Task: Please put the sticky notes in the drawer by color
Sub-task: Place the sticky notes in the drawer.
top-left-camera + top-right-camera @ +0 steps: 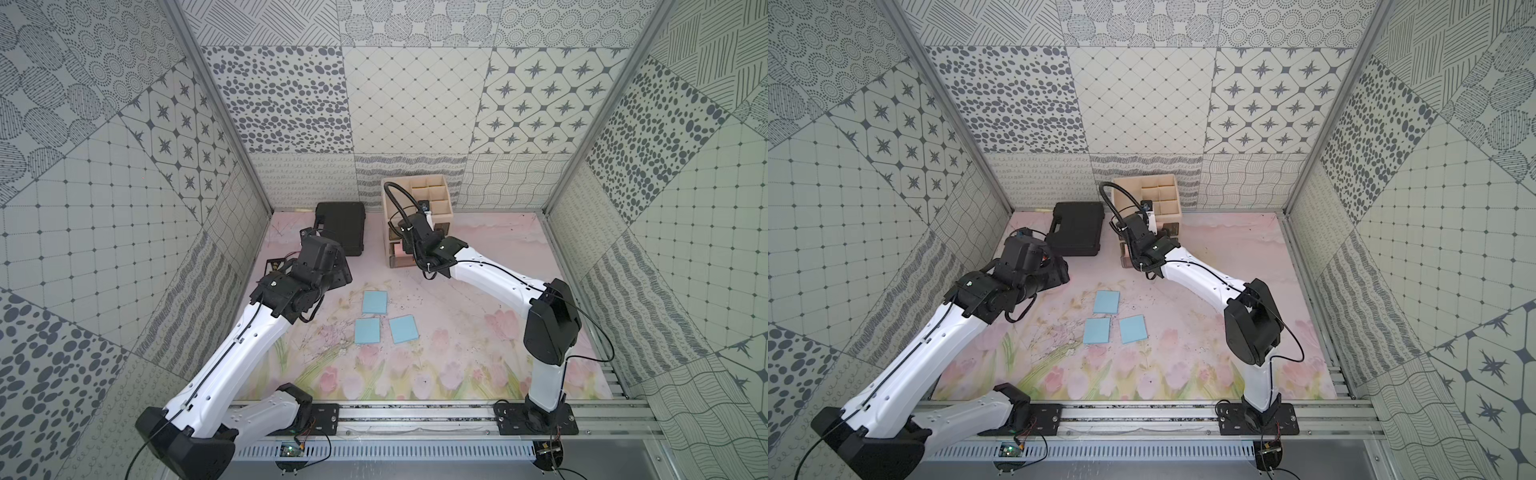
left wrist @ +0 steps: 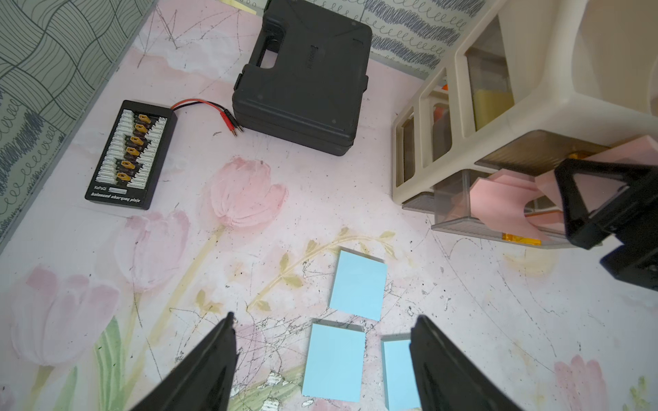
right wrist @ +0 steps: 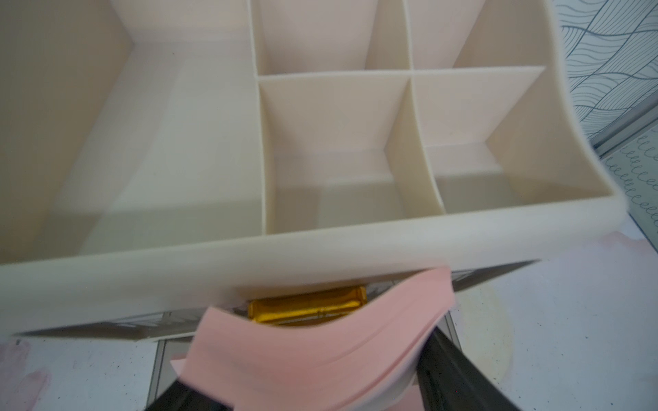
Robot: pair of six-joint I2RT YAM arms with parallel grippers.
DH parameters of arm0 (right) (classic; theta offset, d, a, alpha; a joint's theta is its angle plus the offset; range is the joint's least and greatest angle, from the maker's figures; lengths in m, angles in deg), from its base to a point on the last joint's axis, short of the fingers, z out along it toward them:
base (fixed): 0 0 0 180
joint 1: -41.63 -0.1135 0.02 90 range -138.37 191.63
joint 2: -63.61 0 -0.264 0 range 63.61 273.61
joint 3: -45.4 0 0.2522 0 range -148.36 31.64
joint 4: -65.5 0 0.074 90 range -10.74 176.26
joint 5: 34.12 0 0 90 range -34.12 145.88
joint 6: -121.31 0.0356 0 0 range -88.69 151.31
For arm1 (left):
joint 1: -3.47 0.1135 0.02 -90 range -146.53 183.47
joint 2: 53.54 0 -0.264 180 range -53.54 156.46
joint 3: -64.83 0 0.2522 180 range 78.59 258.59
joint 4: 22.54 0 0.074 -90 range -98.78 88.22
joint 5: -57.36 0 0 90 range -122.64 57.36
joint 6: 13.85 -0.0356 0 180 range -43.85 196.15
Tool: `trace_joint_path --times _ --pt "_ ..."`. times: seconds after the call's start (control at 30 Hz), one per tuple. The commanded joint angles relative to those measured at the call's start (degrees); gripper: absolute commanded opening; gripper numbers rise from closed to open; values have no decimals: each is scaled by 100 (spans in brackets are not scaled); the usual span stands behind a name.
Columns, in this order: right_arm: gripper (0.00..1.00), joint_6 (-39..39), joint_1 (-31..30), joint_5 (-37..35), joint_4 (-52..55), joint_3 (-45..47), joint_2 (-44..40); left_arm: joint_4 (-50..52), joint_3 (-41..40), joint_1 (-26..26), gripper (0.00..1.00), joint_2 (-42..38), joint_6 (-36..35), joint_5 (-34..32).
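**A:** Where's your pink sticky note relative to the drawer?

**B:** It's in your right gripper, pinched edge to edge, so the sheet bows up between the fingers. It hangs just in front of the cabinet, level with a gold handle on a shut drawer front. The pulled-out drawer sits lower, with other pink notes inside it. I'd say your move is down, and maybe a touch far. I can't tell which of the lower drawers it is.

**A:** Which way does the sheet span?

**B:** Left to right, along the cabinet front. It's square, so no long axis to worry you.

**A:** And the left gripper?

**B:** Spread wide and empty, hovering over the three blue sticky notes, which lie flat and apart on the flowered mat in the near middle. It's the nearer arm for those.

**A:** Room?

**B:** Tight at the drawer mouth, I judge, because the bowed sheet could catch the front wall. The black case lies just left of the cabinet, and the charging board far left, well apart from the cabinet.
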Motion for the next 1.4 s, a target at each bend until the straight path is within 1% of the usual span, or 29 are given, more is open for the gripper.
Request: trace_joint_path --times 0.0,0.1,0.17,0.33,0.5,0.67,0.9,1.23,1.3,1.37 --pt "76 -322 46 -241 -720 5 -366 -255 53 28 80 137 58 144" --pt "76 -291 39 -192 -701 78 -486 -301 49 28 79 199 77 180" --pt "76 -309 52 -280 -757 168 -556 -327 41 28 79 228 95 201" --pt "76 -657 118 -482 -1142 404 -542 -363 31 28 79 304 95 233" --pt "76 -835 182 -446 -1528 624 -519 -371 31 24 79 360 117 247" --pt "76 -749 273 -424 -1426 632 -472 -403 49 24 79 445 143 273" --pt "77 -734 297 -454 -1476 874 -475 -466 75 24 79 570 182 364" --pt "77 -700 301 -395 -2071 1708 -911 -497 93 20 79 659 203 382" --pt "77 -747 301 -429 -2129 1827 -988 -512 84 19 79 661 235 400" --pt "77 -903 310 -409 -2403 2044 -1078 -525 84 19 79 668 254 434"
